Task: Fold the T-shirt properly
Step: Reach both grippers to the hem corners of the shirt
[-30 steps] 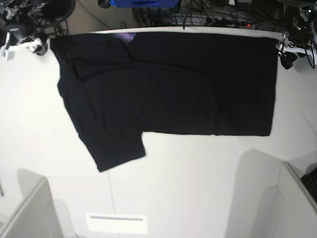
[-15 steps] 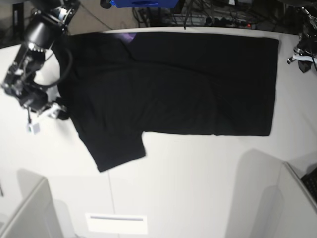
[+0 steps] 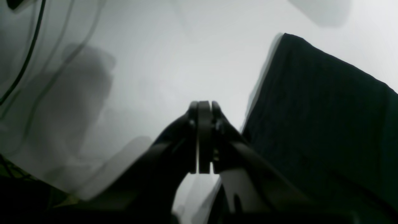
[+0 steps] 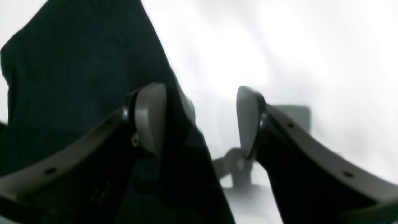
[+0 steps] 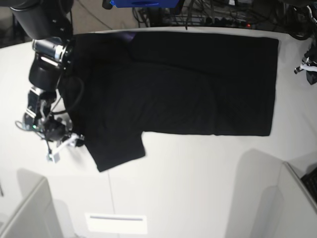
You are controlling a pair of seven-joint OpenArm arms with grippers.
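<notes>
The black T-shirt (image 5: 188,84) lies spread flat on the white table (image 5: 198,183), with one sleeve (image 5: 116,151) pointing to the front left. A purple sliver (image 5: 128,35) shows at its far edge. My right gripper (image 5: 67,145) is low beside the sleeve's left edge. In the right wrist view it (image 4: 199,121) stands open, one finger (image 4: 149,118) over the T-shirt (image 4: 77,62) and the other over bare table. My left gripper (image 5: 308,67) hangs over the table's right side. Seen from the left wrist it (image 3: 200,107) is shut on nothing, left of the T-shirt (image 3: 317,109).
A white label (image 5: 116,223) lies near the table's front edge. Grey panels rise at the front left (image 5: 29,213) and front right (image 5: 292,208). Cables and a blue object (image 5: 143,3) sit behind the table's far edge.
My right arm has swung from the far left corner down along the T-shirt's left side to the sleeve. My left gripper has shut and drifted slightly nearer along the right side.
</notes>
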